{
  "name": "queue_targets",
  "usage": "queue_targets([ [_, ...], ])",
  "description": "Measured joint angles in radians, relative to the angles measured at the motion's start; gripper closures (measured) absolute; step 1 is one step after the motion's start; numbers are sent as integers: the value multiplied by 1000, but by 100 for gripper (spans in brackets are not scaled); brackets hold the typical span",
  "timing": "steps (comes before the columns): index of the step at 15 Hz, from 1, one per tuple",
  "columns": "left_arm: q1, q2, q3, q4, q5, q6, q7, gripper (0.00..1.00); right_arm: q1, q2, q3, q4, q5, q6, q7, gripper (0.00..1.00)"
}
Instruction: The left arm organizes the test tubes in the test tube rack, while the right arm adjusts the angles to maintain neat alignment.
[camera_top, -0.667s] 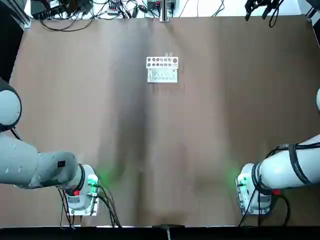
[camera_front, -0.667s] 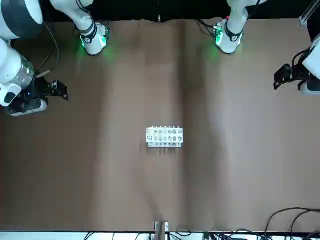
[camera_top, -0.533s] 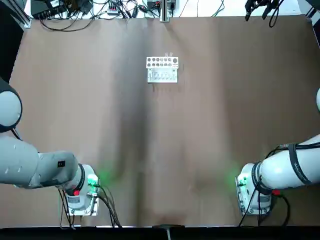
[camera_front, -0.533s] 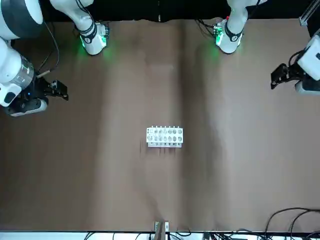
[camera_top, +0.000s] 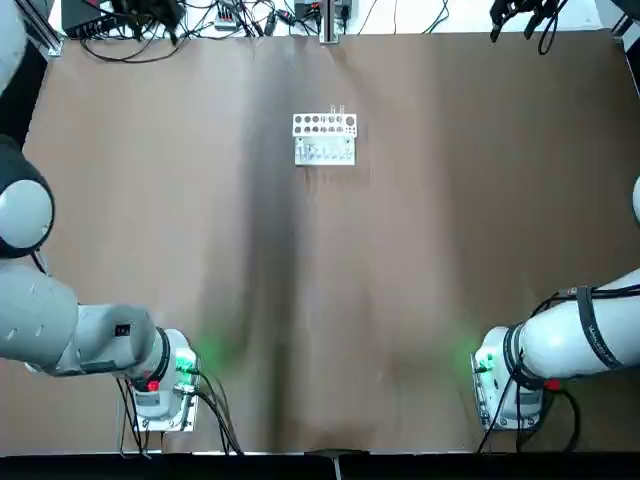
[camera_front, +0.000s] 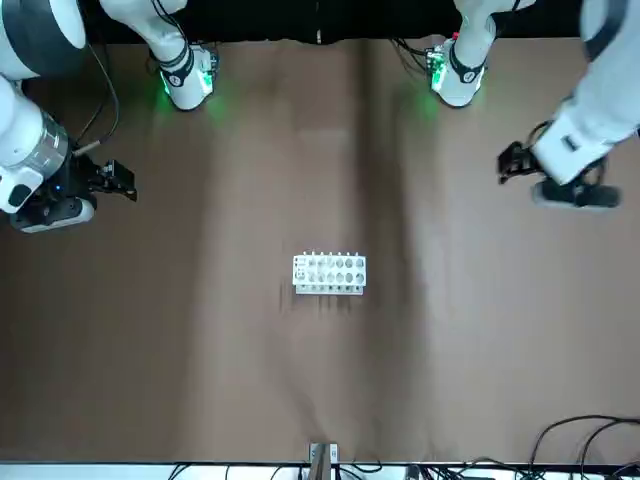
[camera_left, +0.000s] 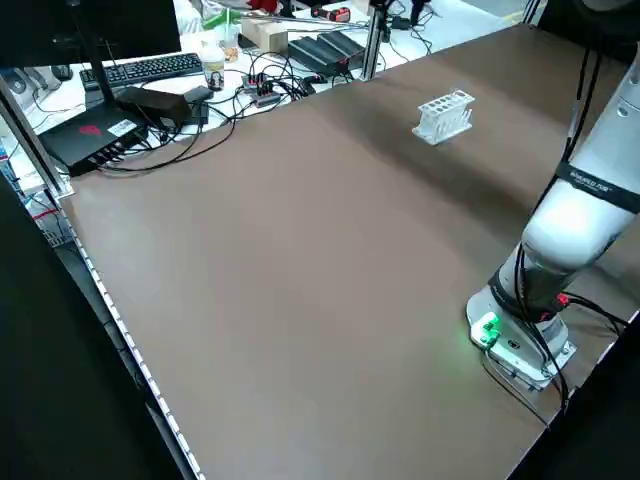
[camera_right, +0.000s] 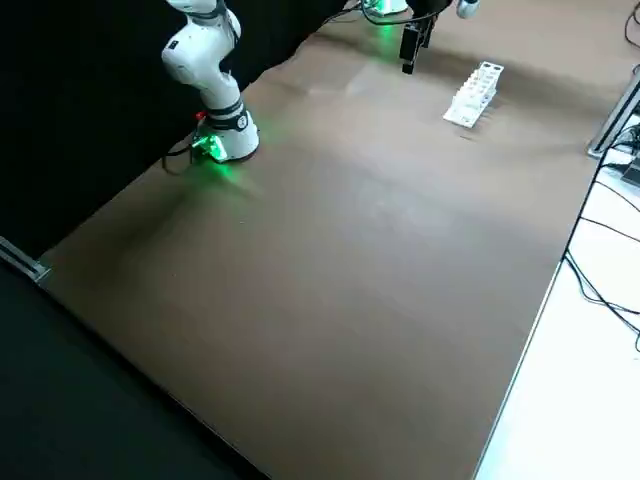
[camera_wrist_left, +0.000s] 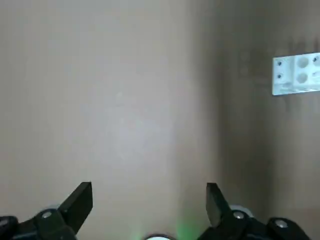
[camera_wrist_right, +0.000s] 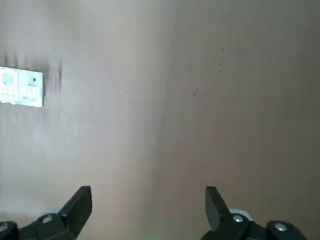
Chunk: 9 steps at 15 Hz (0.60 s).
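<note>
While my left gripper (camera_wrist_left: 149, 209) hangs wide apart and empty above the table (camera_wrist_left: 130, 110), the white rack (camera_wrist_left: 298, 74) stands off beyond its fingertips, toward my right gripper (camera_wrist_right: 148, 210).

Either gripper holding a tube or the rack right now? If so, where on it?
Nothing held. The left gripper and right gripper are both open with nothing between the fingers; the test tube rack stands on the table, untouched.
</note>
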Motion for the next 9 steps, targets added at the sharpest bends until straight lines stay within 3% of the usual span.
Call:
queue_targets([
  [4, -154, 80, -14, 3, -1, 30, -204, 0, 0, 0, 0, 0, 0, 0, 0, 0],
  [6, -276, 164, -14, 15, -1, 156, -382, 0, 0, 0, 0, -1, 0, 0, 0, 0],
  [9, -381, 274, -9, 61, -1, 283, -546, 0, 0, 0, 0, -1, 0, 0, 0, 0],
])
